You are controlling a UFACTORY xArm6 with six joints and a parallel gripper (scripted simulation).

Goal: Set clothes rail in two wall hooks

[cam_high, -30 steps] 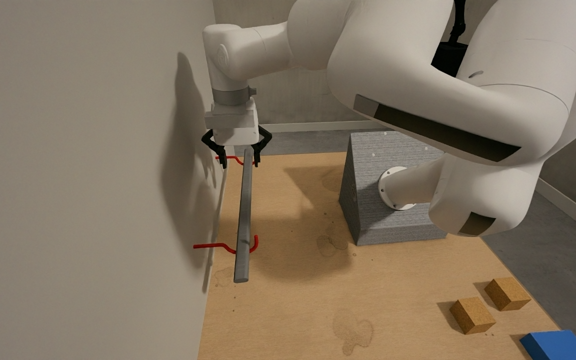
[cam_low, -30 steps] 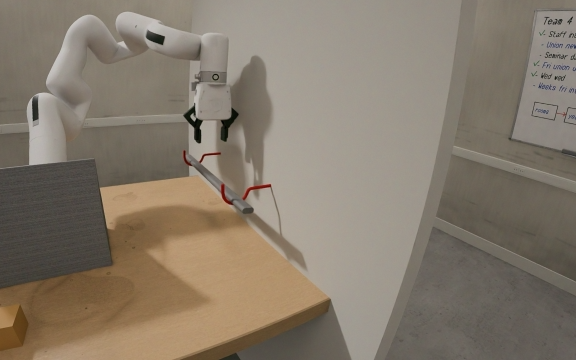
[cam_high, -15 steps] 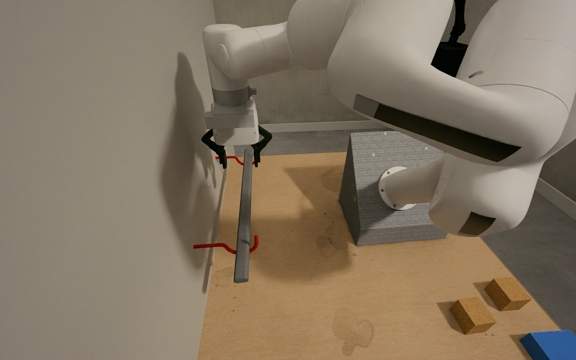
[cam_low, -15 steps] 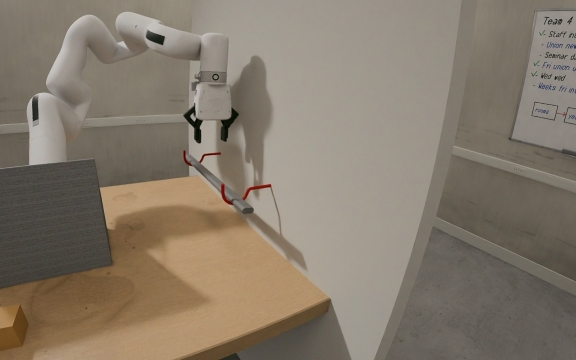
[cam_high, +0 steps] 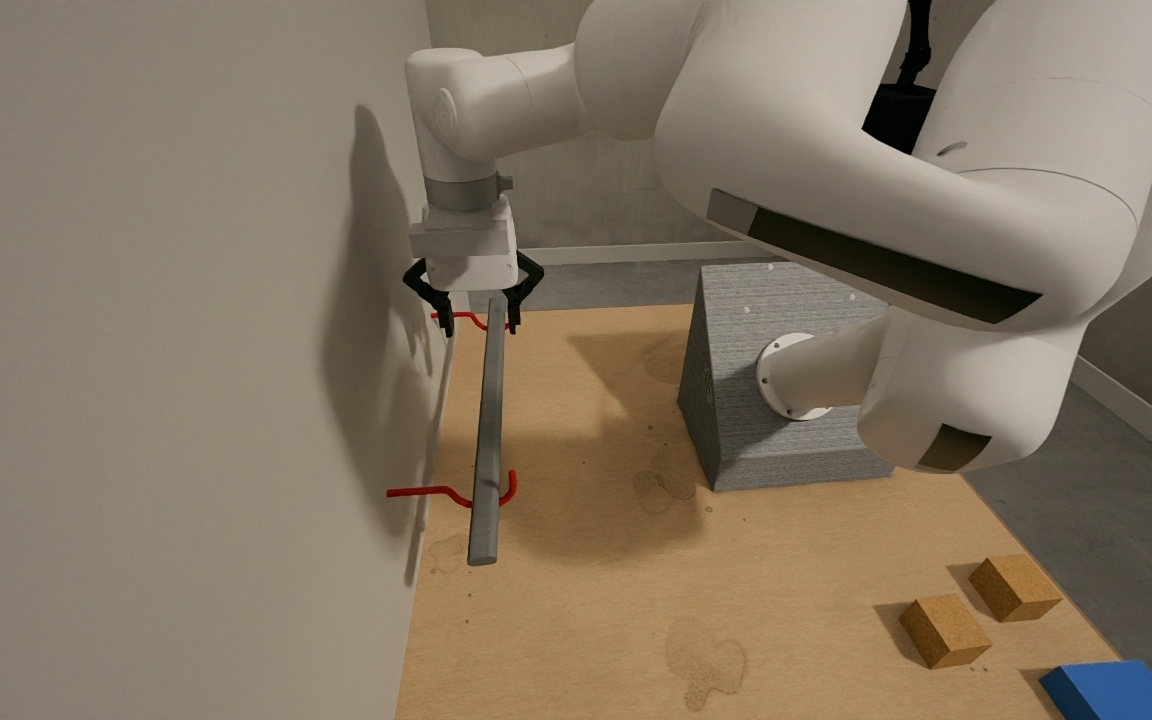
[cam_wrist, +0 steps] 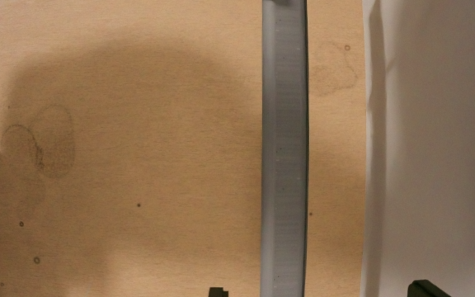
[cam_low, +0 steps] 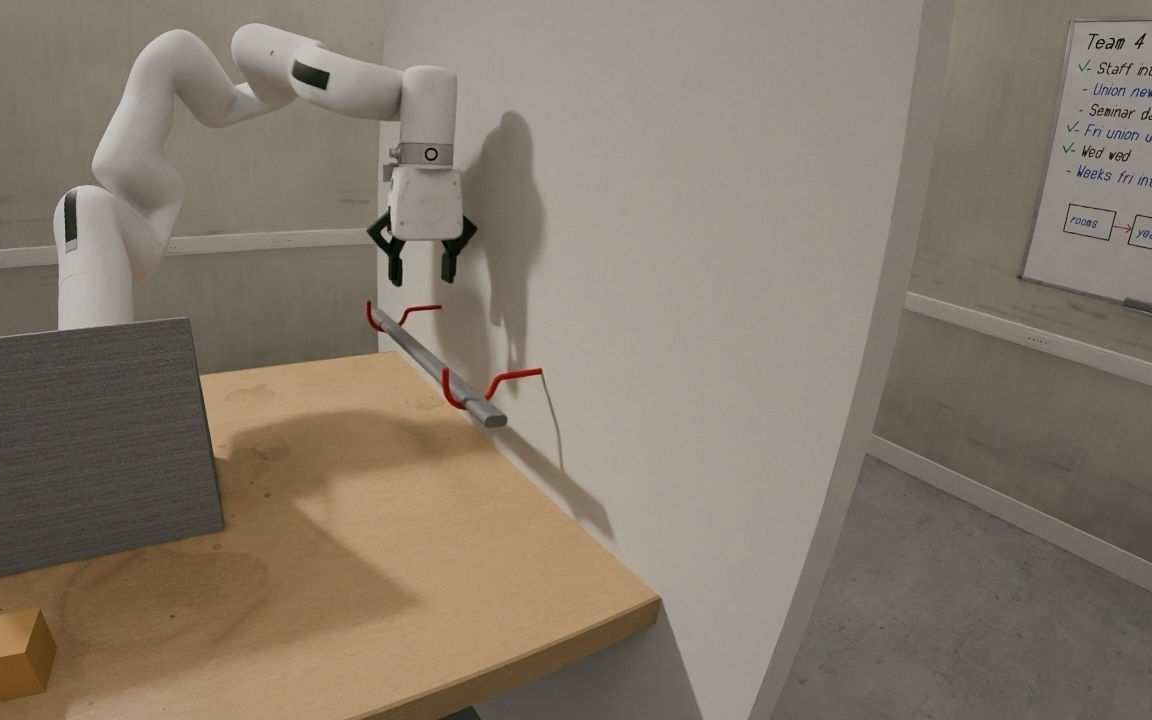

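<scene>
The grey clothes rail (cam_high: 490, 402) (cam_low: 423, 353) (cam_wrist: 284, 144) lies across two red wall hooks, inside their upturned bends. In the top view the nearer hook (cam_high: 419, 491) and the farther hook (cam_high: 459, 315) both pass under it. The exterior view also shows a nearer hook (cam_low: 517, 374) and a farther hook (cam_low: 423, 308) around it, and the rail's end sticks out past the nearer one. My gripper (cam_high: 481, 329) (cam_low: 422, 281) (cam_wrist: 322, 289) is open and empty, pointing down above the rail, with a visible gap in the exterior view. Its fingers stand to either side of the rail in the wrist view.
The pale wall (cam_high: 204, 358) (cam_low: 696, 268) is close beside the gripper. A grey block (cam_high: 804, 465) (cam_low: 70, 447) stands on the wooden table (cam_high: 580, 608) (cam_low: 473, 573). Two cork blocks (cam_high: 947, 631) (cam_high: 1014, 586) and a blue block (cam_high: 1117, 694) are near the table's edge.
</scene>
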